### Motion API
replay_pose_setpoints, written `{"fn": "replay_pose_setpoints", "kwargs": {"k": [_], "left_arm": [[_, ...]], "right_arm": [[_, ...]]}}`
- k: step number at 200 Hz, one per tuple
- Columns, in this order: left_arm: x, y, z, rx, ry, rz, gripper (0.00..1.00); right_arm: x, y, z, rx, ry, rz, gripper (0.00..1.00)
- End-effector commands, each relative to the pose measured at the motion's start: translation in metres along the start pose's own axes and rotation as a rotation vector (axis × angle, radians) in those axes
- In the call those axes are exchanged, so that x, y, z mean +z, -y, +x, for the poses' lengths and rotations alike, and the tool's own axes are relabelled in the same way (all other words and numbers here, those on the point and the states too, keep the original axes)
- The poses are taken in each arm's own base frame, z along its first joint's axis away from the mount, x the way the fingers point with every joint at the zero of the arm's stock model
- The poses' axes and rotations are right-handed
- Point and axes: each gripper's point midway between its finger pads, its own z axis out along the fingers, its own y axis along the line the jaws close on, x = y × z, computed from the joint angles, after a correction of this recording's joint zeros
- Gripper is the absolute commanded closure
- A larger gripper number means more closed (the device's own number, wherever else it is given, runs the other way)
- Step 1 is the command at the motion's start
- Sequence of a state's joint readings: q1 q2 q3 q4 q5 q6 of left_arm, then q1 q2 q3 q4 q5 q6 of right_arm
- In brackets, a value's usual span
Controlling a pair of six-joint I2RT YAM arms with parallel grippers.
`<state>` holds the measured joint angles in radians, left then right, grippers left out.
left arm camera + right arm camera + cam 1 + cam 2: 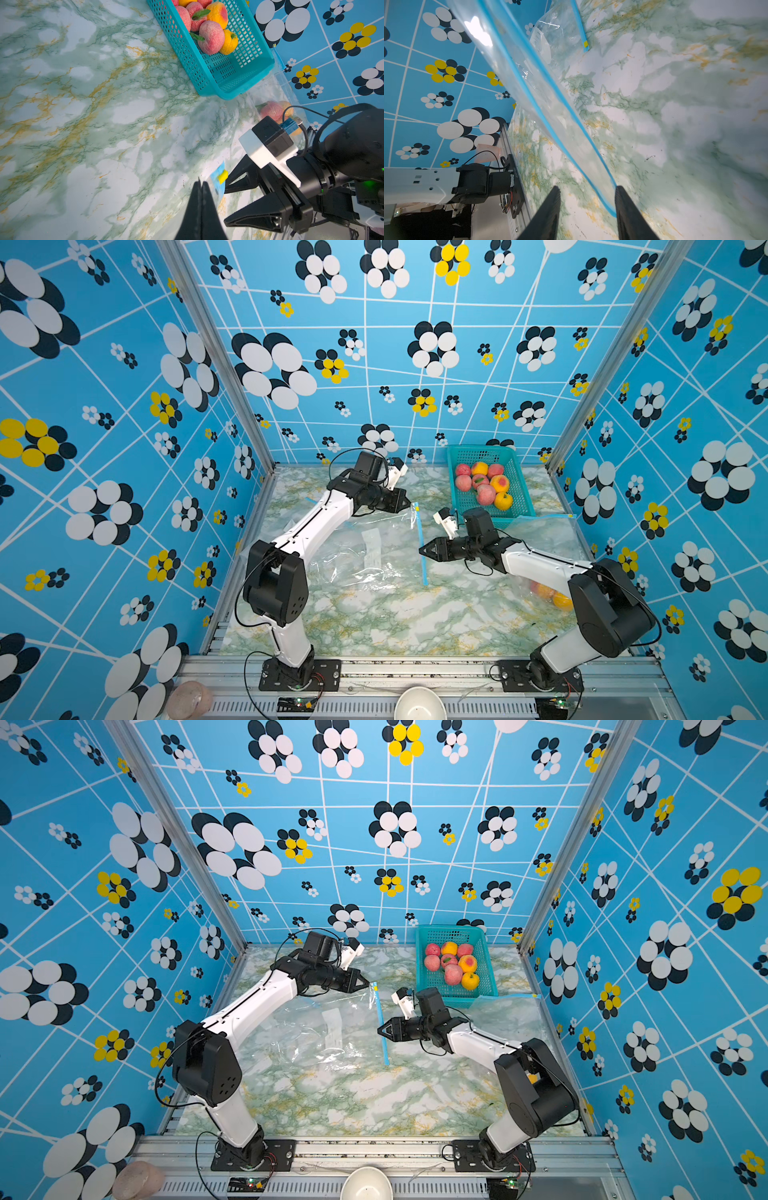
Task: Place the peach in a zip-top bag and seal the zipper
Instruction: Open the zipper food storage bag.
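1. A clear plastic zip-top bag [357, 547] with a blue zipper strip [418, 526] is held up by its zipper end over the green-veined marble table [395, 614]. It is just beside the teal mesh basket [517, 489], on the left arm's side. Pink and orange peaches [485, 493] sit in that basket.
2. The left gripper [408, 504] is clamped on the strip's end nearest the basket. The right gripper [587, 188] stands part-open astride the strip's middle, which runs against one of its fingers [627, 207].
3. The strip's long axis runs from beside the basket toward the arms' bases, and the bag's mouth faces the basket's side.
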<state>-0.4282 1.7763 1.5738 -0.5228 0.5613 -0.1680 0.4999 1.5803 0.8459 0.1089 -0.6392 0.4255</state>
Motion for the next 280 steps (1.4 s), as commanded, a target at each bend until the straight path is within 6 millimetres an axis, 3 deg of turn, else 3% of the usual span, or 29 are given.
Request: {"fn": "replay_pose_setpoints", "kwargs": {"k": [1, 81, 141, 154, 178, 197, 205, 222, 246, 264, 280], "left_arm": [[-0.006, 0.008, -0.007, 0.016, 0.019, 0.013, 1.00], [-0.003, 0.008, -0.009, 0.012, 0.019, 0.017, 1.00], [-0.001, 0.012, -0.007, 0.010, 0.012, 0.025, 1.00], [0.001, 0.014, -0.008, 0.011, 0.013, 0.028, 1.00], [0.008, 0.013, -0.008, 0.005, 0.012, 0.001, 1.00], [0.015, 0.010, -0.008, 0.015, 0.010, -0.056, 1.00], [0.017, 0.010, -0.009, 0.027, 0.007, -0.086, 0.93], [0.011, 0.000, -0.019, 0.039, 0.043, -0.201, 0.80], [-0.029, -0.014, -0.051, 0.065, 0.202, -0.383, 0.63], [-0.057, -0.009, -0.068, 0.114, 0.263, -0.450, 0.58], [-0.066, -0.001, -0.067, 0.165, 0.246, -0.476, 0.58]], "right_arm": [[0.002, -0.011, -0.016, -0.039, 0.025, -0.042, 0.58], [0.006, -0.017, -0.015, -0.019, 0.030, -0.082, 0.72], [0.011, -0.031, -0.033, -0.001, 0.067, -0.146, 0.71], [0.012, -0.037, -0.039, 0.006, 0.077, -0.161, 0.72], [0.004, -0.061, -0.068, 0.070, 0.145, -0.244, 0.87], [-0.008, -0.080, -0.087, 0.126, 0.188, -0.293, 0.93], [-0.013, -0.083, -0.093, 0.150, 0.199, -0.294, 0.95], [-0.018, -0.073, -0.095, 0.246, 0.193, -0.256, 0.99], [-0.024, -0.032, -0.089, 0.433, 0.220, -0.165, 1.00], [-0.030, 0.001, -0.078, 0.540, 0.248, -0.057, 1.00], [-0.032, 0.011, -0.075, 0.594, 0.271, -0.022, 1.00]]}}
